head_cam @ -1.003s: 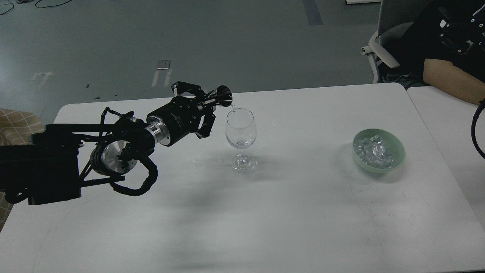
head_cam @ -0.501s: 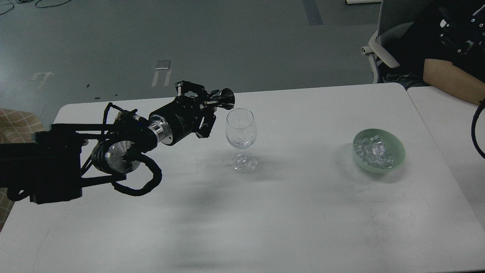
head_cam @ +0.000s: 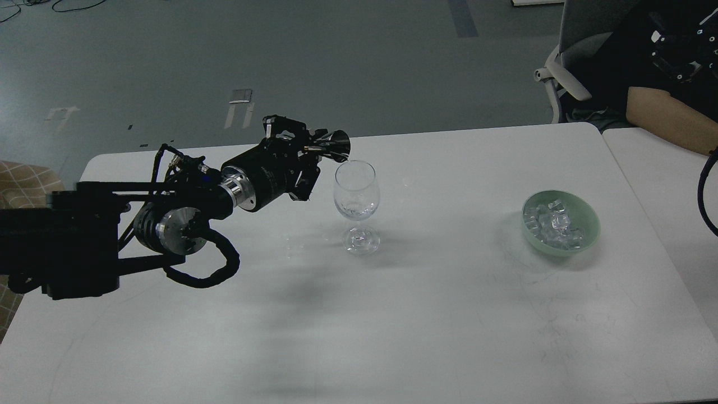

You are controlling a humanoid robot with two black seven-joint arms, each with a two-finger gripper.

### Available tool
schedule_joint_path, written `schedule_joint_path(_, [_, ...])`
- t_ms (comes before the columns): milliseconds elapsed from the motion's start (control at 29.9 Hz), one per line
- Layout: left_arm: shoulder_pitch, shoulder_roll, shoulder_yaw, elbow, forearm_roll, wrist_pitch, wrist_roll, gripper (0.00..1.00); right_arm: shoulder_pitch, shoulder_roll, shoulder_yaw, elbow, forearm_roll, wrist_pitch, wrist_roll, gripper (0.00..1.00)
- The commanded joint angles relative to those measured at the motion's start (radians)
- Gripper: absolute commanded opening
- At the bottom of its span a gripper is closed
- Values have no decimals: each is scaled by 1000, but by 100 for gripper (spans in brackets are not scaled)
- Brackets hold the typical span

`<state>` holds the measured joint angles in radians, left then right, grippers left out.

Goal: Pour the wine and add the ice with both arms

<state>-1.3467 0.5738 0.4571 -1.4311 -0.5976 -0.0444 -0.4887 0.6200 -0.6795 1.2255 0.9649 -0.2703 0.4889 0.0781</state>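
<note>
A clear stemmed wine glass (head_cam: 357, 205) stands upright on the white table (head_cam: 437, 314), with a little clear wine (head_cam: 355, 211) at the bottom of its bowl. My left gripper (head_cam: 307, 150) is shut on a small dark metal measuring cup (head_cam: 335, 147), tipped on its side with its mouth just over the glass's left rim. A pale green bowl (head_cam: 583, 238) to the right holds many clear ice cubes (head_cam: 552, 223). My right gripper is out of view; only a black cable loop (head_cam: 704, 191) shows at the right edge.
A person's bare forearm (head_cam: 667, 124) rests at the far right on a second white table (head_cam: 662, 179). An office chair (head_cam: 566, 73) stands behind the table. A checked cushion (head_cam: 25, 182) shows at the left edge.
My left gripper has risen slightly and shifted right with the cup. The cup has tipped further toward the glass, and the pouring stream is no longer visible.
</note>
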Motion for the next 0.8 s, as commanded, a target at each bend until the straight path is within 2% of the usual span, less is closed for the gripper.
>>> schedule_joint_path(0, [-6, 1, 0, 0, 61, 23, 0, 17, -2, 0, 2, 0, 0, 0, 0, 100])
schedule_joint_path(769, [-17, 6, -3, 35, 168, 81, 0, 17, -2, 1, 6, 0, -1, 0, 0, 100])
